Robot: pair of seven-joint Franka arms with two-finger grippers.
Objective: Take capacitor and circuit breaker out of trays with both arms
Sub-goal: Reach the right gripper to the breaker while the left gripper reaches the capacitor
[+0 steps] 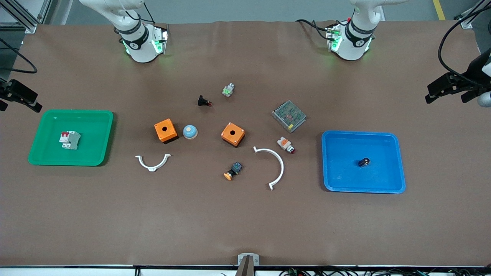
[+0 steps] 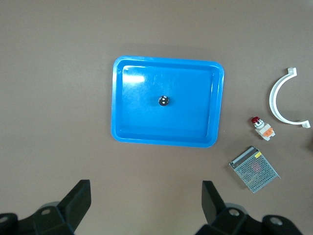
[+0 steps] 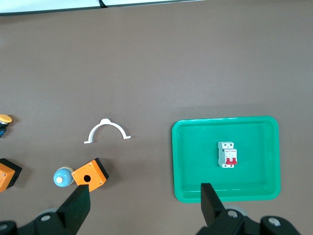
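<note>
The capacitor (image 1: 364, 162), a tiny black cylinder with a shiny end, lies in the middle of the blue tray (image 1: 337, 180) at the left arm's end of the table. It also shows in the left wrist view (image 2: 163, 101). The breaker (image 1: 70, 140), a light-grey block with red levers, lies in the green tray (image 1: 46, 153) at the right arm's end, and shows in the right wrist view (image 3: 227, 154). My left gripper (image 2: 145, 196) is open and empty, high over bare table by its base. My right gripper (image 3: 145, 198) is open and empty, high over bare table beside the green tray (image 3: 195, 186).
Between the trays lie two orange boxes (image 1: 165, 130) (image 1: 233, 134), a blue dome (image 1: 190, 132), two white curved clips (image 1: 152, 163) (image 1: 274, 165), a metal mesh box (image 1: 289, 115), an indicator lamp (image 1: 286, 144), a black-blue switch (image 1: 233, 171) and a black button (image 1: 204, 101).
</note>
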